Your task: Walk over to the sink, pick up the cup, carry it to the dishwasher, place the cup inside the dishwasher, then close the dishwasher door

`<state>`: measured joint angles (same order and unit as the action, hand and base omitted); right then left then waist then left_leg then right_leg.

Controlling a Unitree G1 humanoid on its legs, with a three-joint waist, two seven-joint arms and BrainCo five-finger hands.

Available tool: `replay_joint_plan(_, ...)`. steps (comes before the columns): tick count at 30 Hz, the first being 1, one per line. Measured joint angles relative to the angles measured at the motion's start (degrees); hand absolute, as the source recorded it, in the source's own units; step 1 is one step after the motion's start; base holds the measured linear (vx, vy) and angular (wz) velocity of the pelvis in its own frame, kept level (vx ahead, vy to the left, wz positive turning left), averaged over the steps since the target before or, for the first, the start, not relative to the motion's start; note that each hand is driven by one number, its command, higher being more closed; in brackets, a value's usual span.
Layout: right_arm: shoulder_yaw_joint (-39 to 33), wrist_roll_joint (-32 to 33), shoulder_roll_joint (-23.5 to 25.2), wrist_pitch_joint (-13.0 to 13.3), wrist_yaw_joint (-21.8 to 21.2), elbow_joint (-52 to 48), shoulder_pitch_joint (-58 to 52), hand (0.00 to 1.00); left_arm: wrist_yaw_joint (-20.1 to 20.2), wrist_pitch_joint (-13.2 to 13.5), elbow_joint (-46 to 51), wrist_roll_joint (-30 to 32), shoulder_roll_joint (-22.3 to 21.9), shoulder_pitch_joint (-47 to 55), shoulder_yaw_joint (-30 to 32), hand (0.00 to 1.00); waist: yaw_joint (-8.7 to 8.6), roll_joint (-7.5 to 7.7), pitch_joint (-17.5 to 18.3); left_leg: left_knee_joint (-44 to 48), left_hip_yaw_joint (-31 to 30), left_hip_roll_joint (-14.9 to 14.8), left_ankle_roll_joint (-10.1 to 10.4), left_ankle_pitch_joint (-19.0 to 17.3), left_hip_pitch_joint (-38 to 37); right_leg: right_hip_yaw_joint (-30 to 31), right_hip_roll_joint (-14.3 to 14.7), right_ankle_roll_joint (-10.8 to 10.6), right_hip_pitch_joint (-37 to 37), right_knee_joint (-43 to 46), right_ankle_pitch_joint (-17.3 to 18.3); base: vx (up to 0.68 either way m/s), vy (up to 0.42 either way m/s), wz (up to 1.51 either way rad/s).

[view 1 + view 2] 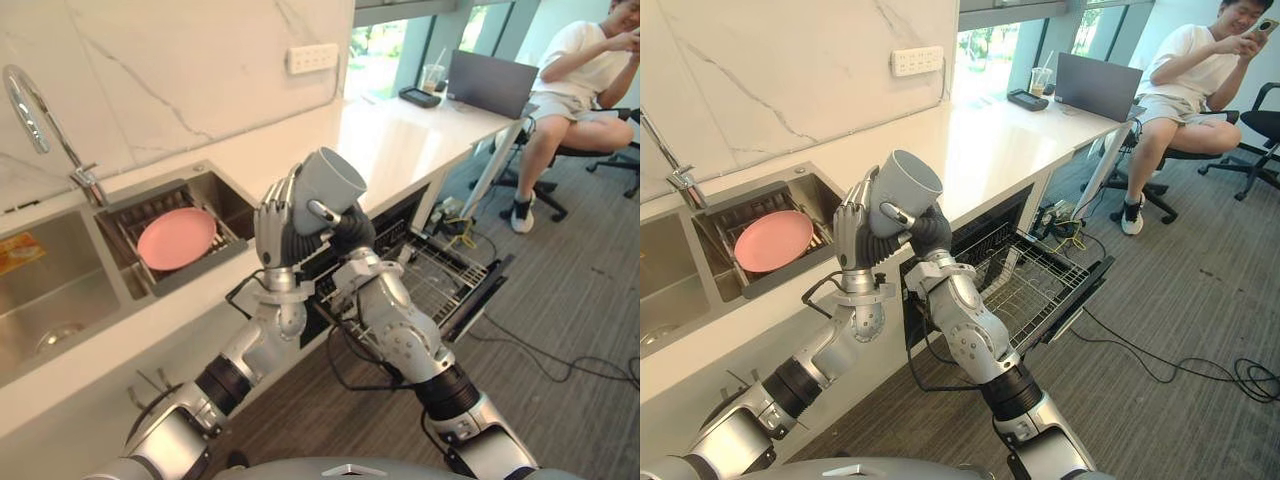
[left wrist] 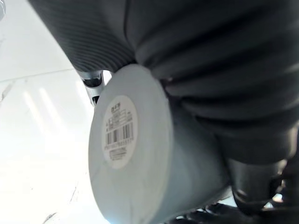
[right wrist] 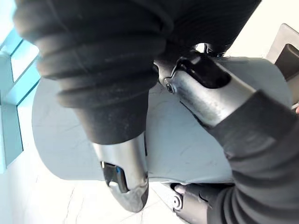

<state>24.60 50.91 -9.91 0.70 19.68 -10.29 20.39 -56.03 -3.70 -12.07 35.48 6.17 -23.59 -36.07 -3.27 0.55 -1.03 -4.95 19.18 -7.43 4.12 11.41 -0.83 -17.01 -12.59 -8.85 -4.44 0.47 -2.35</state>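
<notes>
A grey cup (image 1: 326, 184) is held up above the counter's front edge, tilted with its mouth toward the upper right. My left hand (image 1: 272, 225) curls round its lower side from the left. My right hand (image 1: 347, 230) grips it from the right, thumb across the cup's wall. The left wrist view shows the cup's base (image 2: 119, 133) with a barcode label. In the right wrist view my fingers (image 3: 124, 172) wrap the cup (image 3: 187, 144). The dishwasher (image 1: 478, 296) stands open below the counter at the right, its wire rack (image 1: 440, 272) pulled out.
A pink plate (image 1: 177, 238) lies in a drain basket in the steel sink (image 1: 50, 290), with the tap (image 1: 40, 120) behind. The white counter (image 1: 400, 135) runs to the right. A person (image 1: 575, 75) sits on a chair by a laptop (image 1: 490, 85) at the far right.
</notes>
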Motion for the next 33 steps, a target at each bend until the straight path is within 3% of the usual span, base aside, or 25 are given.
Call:
replay_joint_plan(5, 1.4, 0.5, 0.2, 3.0, 1.9, 0.0, 0.2, 1.0, -0.2, 0.0, 0.4, -0.4, 0.0, -0.1, -0.3, 1.0, 0.29, -0.21, 0.2, 0.0, -1.0, 0.0, 0.4, 0.0, 0.0, -1.0, 0.1, 0.0, -0.7, -0.1, 0.0, 0.0, 0.003, 0.1)
replay_joint_plan(6, 1.6, 0.5, 0.3, 3.5, 2.3, 0.0, 0.2, 1.0, -0.2, 0.0, 0.4, -0.4, 0.1, -0.1, -0.4, 0.0, 0.57, -0.46, 0.3, 0.0, -1.1, 0.0, 0.4, 0.0, 0.1, -1.1, 0.1, 0.0, -0.8, -0.1, 0.0, 0.0, 0.005, 0.05)
replay_joint_plan(10, 2.1, 0.5, 0.3, 5.8, 2.9, 0.0, 1.0, 1.0, -0.2, 0.4, 2.6, -0.5, 2.5, 1.2, -2.2, 0.0, 1.17, -1.48, 1.0, 0.0, -2.2, -0.1, 0.6, 0.2, 0.8, -2.0, 0.3, -0.3, -0.8, -0.3, 0.2, 0.0, -0.003, 0.1)
replay_joint_plan(16, 2.5, 2.6, 1.0, 9.1, 3.0, 0.0, 2.7, 1.0, 0.0, 1.5, 7.1, -3.2, 3.6, 4.3, -2.3, 0.0, 2.12, -1.73, 1.2, 0.0, -3.5, -0.3, 0.9, 0.3, 1.0, -2.9, 0.9, -0.2, -1.7, -1.3, -0.1, 0.0, -0.01, 0.08)
replay_joint_plan(18, 2.7, -2.2, 1.2, 9.2, 3.6, 0.0, 2.8, 1.0, 0.8, 1.8, 8.9, -3.9, 4.5, 5.6, -2.3, 0.0, 2.31, -1.83, 1.3, 0.0, -3.5, -0.3, 0.9, 0.3, 1.1, -2.9, 0.9, -0.3, -1.7, -1.6, -0.2, 0.0, 0.0, 0.0)
replay_joint_plan(23, 0.9, -5.8, 1.3, 9.3, 4.9, 0.0, 2.9, 1.0, 3.3, 2.3, 11.0, -4.0, 5.1, 8.3, -2.6, 0.0, 2.21, -1.84, 1.3, 0.0, -3.5, -0.3, 0.9, 0.3, 1.2, -3.0, 0.9, -0.4, -1.8, -2.0, -0.5, 0.0, 0.0, 0.0)
replay_joint_plan(25, -3.2, -7.5, 1.8, 9.9, 6.3, 0.0, 4.7, 1.0, 4.0, 2.5, 10.9, -3.7, 5.1, 9.8, -4.7, 0.0, 1.98, -1.91, 1.2, 0.0, -3.5, -0.2, 0.9, 0.3, 1.1, -2.9, 0.9, -0.4, -1.9, -2.2, -0.7, 0.0, 0.0, 0.0)
replay_joint_plan(27, -7.5, -9.2, 2.8, 12.5, 7.0, -0.4, 8.3, 1.0, 6.2, 2.3, 8.1, -3.7, 5.0, 11.0, -7.5, 0.0, 1.47, -2.15, 1.1, 0.0, -3.3, -0.1, 0.9, 0.3, 0.9, -2.7, 0.9, -0.4, -2.2, -2.6, -0.9, -0.01, 0.009, -0.04)
replay_joint_plan(30, -15.4, -16.5, 2.2, 14.9, 7.3, -5.4, 10.3, 1.0, 7.6, 1.9, 4.2, -3.7, 3.1, 12.7, -8.7, 0.0, 1.16, -2.15, 1.1, 0.0, -3.2, -0.1, 0.9, 0.3, 0.6, -2.7, 0.9, -0.3, -2.5, -2.8, -1.0, 0.0, 0.001, -0.01)
replay_joint_plan(33, -21.1, -22.1, -1.4, 14.1, 7.1, -6.5, 7.6, 1.0, 7.6, 2.6, 4.2, -2.7, 2.5, 12.6, -5.0, 0.0, 0.46, -2.19, 1.1, 0.0, -2.7, -0.2, 0.8, 0.2, 0.2, -2.3, 0.9, -0.3, -2.5, -2.7, -1.0, -0.01, 0.005, -0.08)
